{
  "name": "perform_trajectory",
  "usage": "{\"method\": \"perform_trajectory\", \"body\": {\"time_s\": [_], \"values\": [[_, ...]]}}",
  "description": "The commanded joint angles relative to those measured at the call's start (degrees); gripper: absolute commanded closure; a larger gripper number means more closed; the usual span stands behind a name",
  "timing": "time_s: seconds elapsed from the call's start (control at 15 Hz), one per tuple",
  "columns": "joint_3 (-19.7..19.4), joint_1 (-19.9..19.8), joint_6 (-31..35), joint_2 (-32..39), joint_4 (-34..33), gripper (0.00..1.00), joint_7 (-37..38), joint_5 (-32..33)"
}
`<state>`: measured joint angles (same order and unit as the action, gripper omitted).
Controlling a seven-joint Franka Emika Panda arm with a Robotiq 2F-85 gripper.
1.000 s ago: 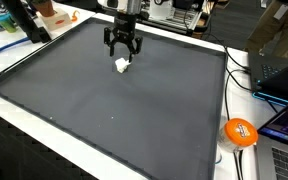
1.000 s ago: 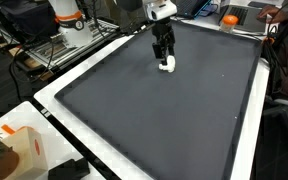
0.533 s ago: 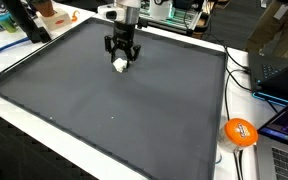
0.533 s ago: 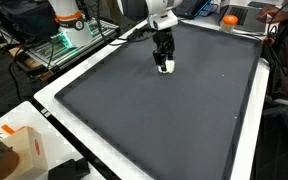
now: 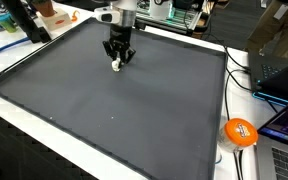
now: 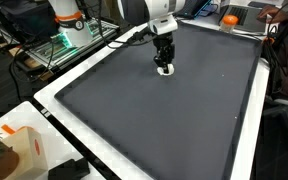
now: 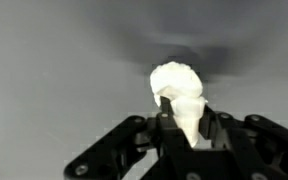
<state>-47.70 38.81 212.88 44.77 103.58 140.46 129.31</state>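
Observation:
A small white crumpled lump [image 7: 178, 92] sits between the black fingers of my gripper [image 7: 187, 128], which is shut on it. In both exterior views the gripper [image 5: 118, 62] [image 6: 164, 66] points down at a slant over the far part of a large dark grey mat [image 5: 114, 110] [image 6: 154, 120]. The white lump [image 5: 116, 66] [image 6: 164, 70] shows at the fingertips, on or just above the mat; I cannot tell whether it still touches the mat. The lower end of the lump is hidden between the fingers.
A clear jar with an orange lid stands off the mat by a laptop [image 5: 284, 150]. Cables and boxes crowd the far table edge [image 5: 184, 20]. An orange and white robot base [image 6: 69, 20] stands behind the mat. A white and orange box [image 6: 24, 150] sits at the near corner.
The jaws have closed on the white lump, from wide open a second ago. The gripper has come lower.

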Motion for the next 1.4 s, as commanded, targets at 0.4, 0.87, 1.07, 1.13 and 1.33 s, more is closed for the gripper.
{"method": "perform_trajectory", "body": {"time_s": [0.4, 0.87, 1.07, 1.13, 1.33], "values": [[1.3, -1.7, 5.2, -1.6, -1.1, 0.63, 0.7, 2.7], [4.7, -4.0, 7.8, -5.1, -1.8, 0.19, 1.0, 4.9], [4.2, -3.4, 5.8, -5.2, -1.8, 0.00, 2.8, 7.4], [3.8, -3.1, 5.4, -4.5, -2.1, 0.00, 3.8, 8.4], [2.8, -1.9, 2.1, -2.1, -2.9, 0.00, 6.3, 10.4]]}}
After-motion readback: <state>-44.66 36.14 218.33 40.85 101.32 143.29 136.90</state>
